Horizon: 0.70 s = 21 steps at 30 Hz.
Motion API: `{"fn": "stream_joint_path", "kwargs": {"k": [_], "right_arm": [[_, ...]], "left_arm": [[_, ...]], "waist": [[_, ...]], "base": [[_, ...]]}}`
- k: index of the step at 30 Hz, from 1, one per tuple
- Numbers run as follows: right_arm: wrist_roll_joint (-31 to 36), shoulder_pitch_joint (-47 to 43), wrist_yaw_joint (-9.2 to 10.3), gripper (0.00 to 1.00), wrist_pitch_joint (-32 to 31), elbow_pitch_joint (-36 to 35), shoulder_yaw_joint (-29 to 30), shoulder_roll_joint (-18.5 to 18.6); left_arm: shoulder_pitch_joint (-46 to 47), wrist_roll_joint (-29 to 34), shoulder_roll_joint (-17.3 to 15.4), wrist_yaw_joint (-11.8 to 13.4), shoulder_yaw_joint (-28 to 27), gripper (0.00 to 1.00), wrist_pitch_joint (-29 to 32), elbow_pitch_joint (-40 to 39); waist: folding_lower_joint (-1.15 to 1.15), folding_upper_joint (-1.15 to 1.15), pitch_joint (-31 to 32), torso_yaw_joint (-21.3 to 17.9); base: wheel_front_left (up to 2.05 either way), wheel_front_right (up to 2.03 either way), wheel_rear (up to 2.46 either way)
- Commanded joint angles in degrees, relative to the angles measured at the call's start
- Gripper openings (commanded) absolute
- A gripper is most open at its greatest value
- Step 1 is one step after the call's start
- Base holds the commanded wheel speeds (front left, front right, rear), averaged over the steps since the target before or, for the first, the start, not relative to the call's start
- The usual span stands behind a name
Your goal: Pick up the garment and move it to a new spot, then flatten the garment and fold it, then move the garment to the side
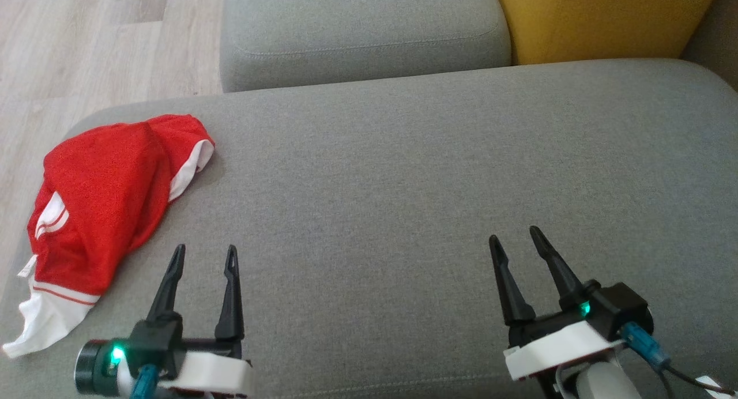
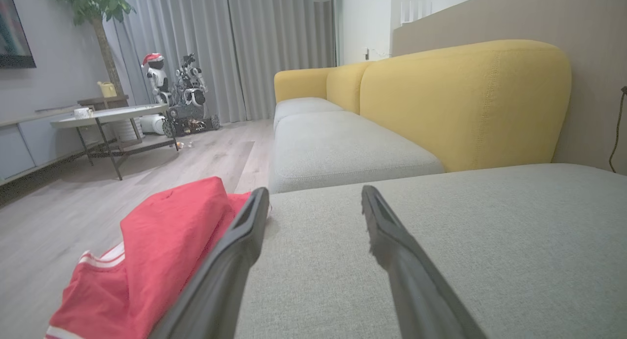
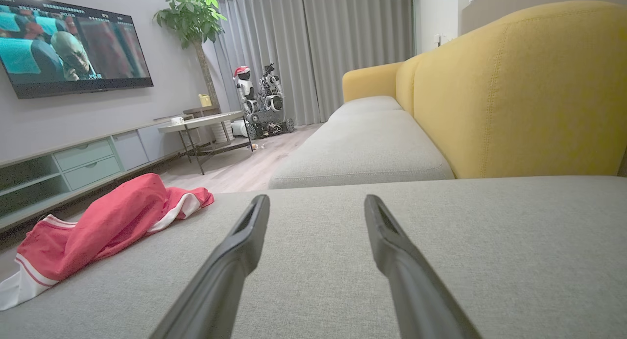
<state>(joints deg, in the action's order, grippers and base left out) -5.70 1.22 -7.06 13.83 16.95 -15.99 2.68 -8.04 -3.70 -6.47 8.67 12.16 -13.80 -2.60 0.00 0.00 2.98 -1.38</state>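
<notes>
A red garment [image 1: 104,203] with white trim lies crumpled at the left edge of the grey sofa seat [image 1: 403,203]. It also appears in the left wrist view as a red garment [image 2: 156,260] just left of the fingers, and in the right wrist view as a red garment [image 3: 103,226] far to the left. My left gripper [image 1: 206,251] hovers open over the cushion, just right of the garment's lower part, with nothing between its fingers. My right gripper [image 1: 514,234] stands open and empty over bare cushion on the right.
A second grey seat cushion [image 1: 363,30] lies beyond, with a yellow backrest [image 1: 599,18] at the far right. Wooden floor [image 1: 86,41] drops off left of the sofa. A side table [image 2: 112,116] and another robot [image 2: 181,96] stand far across the room.
</notes>
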Motion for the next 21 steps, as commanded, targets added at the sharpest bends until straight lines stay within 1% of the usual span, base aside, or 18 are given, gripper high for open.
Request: {"fn": "stream_joint_path", "kwargs": {"k": [1,8,21], "right_arm": [[2.0,2.3,-0.43,1.00,1.0,-1.6,-1.2,0.2],[1.9,2.3,-0.43,1.00,1.2,-0.9,0.1,0.2],[0.8,2.5,-0.43,1.00,1.2,-0.4,0.4,0.2]], "left_arm": [[1.7,1.9,-0.5,0.6,-1.8,1.00,-1.0,-2.7],[1.5,2.3,0.1,0.1,-2.7,1.00,-1.2,-2.6],[1.5,2.6,1.1,-1.3,-4.4,1.00,-1.2,-1.0]], "waist": [[0.00,0.00,0.0,0.0],[0.00,0.00,-0.2,0.1],[0.00,0.00,-0.5,0.2]], "base": [[0.00,0.00,0.00],[0.00,0.00,0.00],[0.00,0.00,0.00]]}}
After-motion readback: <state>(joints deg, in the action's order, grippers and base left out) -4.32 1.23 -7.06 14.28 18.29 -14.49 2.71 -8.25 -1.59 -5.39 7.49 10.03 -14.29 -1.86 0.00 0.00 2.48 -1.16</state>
